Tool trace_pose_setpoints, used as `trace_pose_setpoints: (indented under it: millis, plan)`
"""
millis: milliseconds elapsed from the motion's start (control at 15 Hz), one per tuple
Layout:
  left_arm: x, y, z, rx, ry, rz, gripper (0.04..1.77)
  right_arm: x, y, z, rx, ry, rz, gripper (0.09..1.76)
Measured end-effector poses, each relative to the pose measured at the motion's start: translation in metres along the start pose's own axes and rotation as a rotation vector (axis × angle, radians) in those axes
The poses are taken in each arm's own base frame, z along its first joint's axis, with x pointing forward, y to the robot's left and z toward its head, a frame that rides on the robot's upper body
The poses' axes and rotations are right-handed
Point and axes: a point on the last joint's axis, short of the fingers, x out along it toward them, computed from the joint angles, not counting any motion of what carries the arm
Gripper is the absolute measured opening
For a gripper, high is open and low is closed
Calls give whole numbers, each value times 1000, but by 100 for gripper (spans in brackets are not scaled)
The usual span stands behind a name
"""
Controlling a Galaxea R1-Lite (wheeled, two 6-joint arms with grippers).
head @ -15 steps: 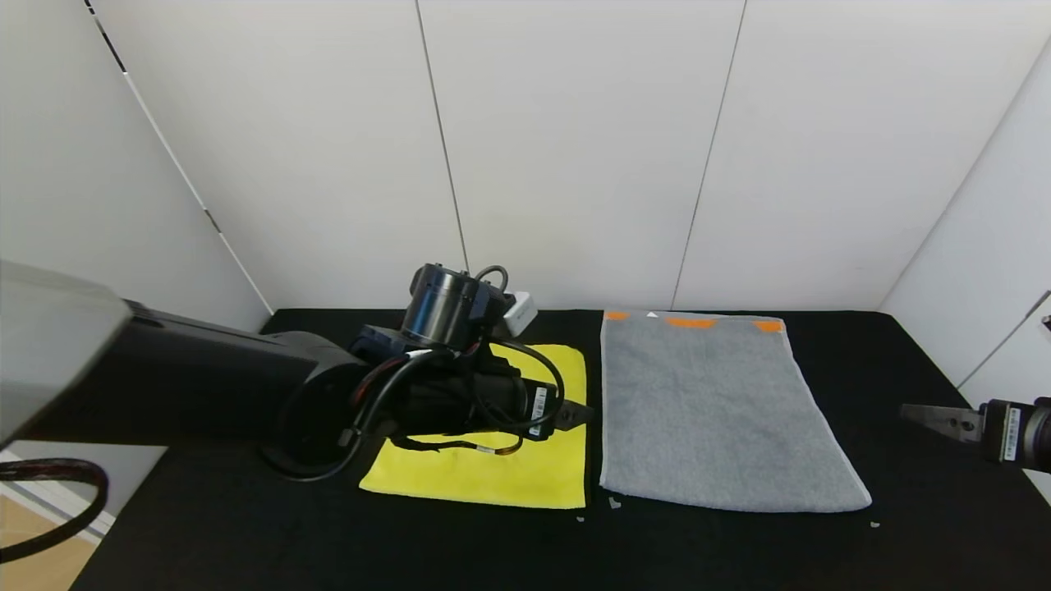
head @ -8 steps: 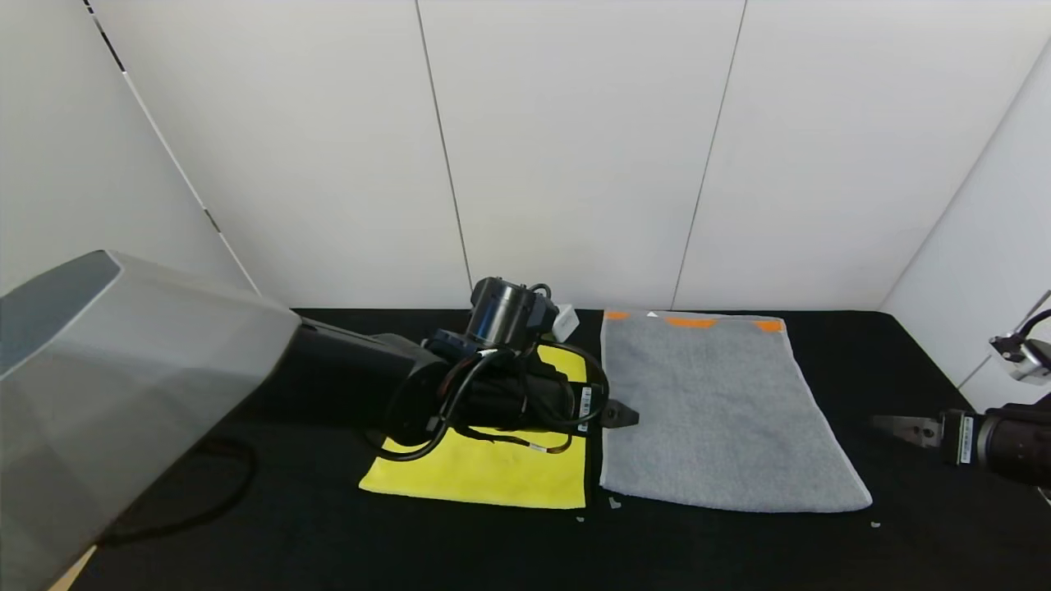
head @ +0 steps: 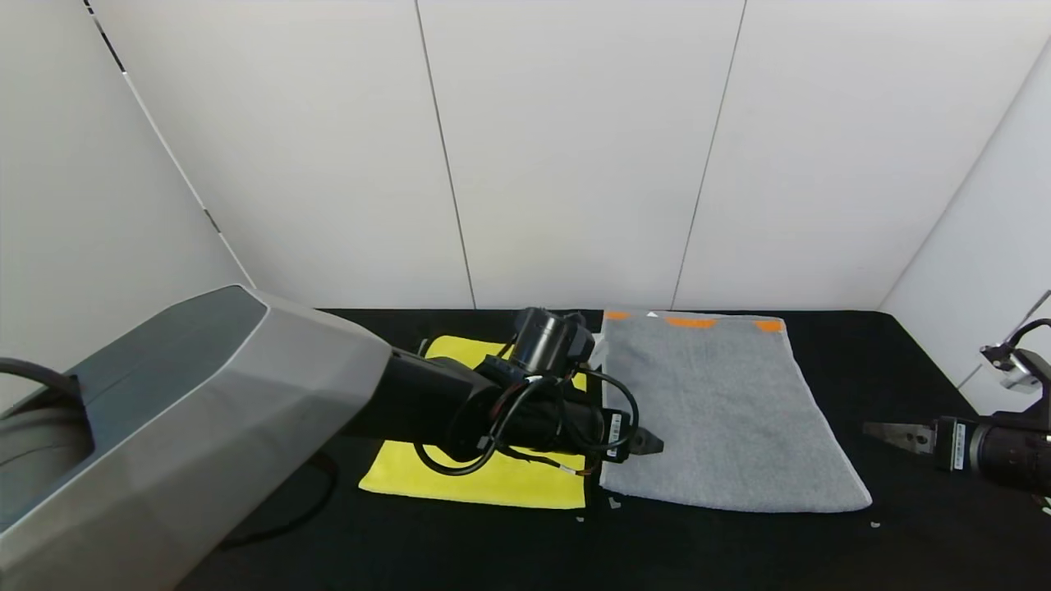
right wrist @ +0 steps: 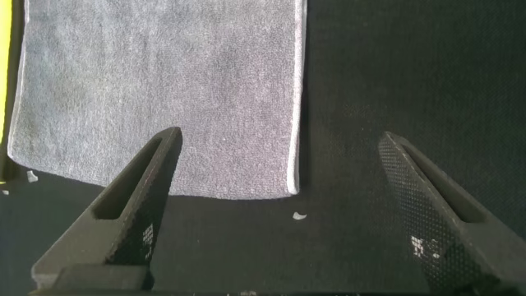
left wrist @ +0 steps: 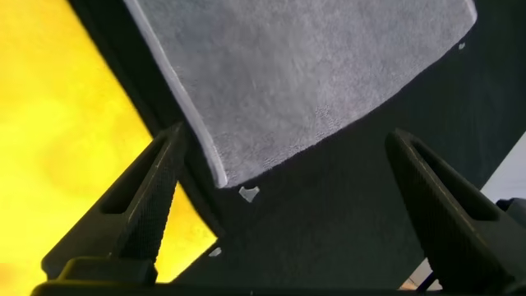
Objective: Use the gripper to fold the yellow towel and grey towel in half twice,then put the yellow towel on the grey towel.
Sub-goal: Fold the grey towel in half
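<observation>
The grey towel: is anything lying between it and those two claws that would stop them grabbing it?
Nothing visible. The grey towel lies flat and bare on the black table. The open left gripper hovers over its near left corner; the open right gripper waits just off its right edge.

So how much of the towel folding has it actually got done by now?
None yet. The grey towel and the yellow towel both lie flat, side by side. The left gripper, open, hovers over the grey towel's near left corner; the right gripper, open, waits off its right edge. All folds and the stacking remain.
</observation>
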Motion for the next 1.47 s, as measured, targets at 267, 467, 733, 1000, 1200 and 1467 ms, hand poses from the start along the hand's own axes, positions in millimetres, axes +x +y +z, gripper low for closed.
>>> trace_pose_setpoints:
  millis: [267,467,733,1000,1200,1467]
  plan:
    - [12,2,-9,-27,33,4,172,-1,-1,0,2,-4,-3,171]
    - [18,5,-14,-36,51,10,172,-1,-2,0,2,-4,-5,171]
    - [24,5,-18,-37,67,10,172,-1,-2,0,3,-4,-6,171]
    - [28,4,-23,-35,81,10,172,0,-2,0,4,-1,-6,171]
    - [31,3,-25,-32,87,8,172,1,-2,0,4,1,-5,171]
    - [33,1,-26,-24,87,3,172,1,-2,0,5,2,-6,171]
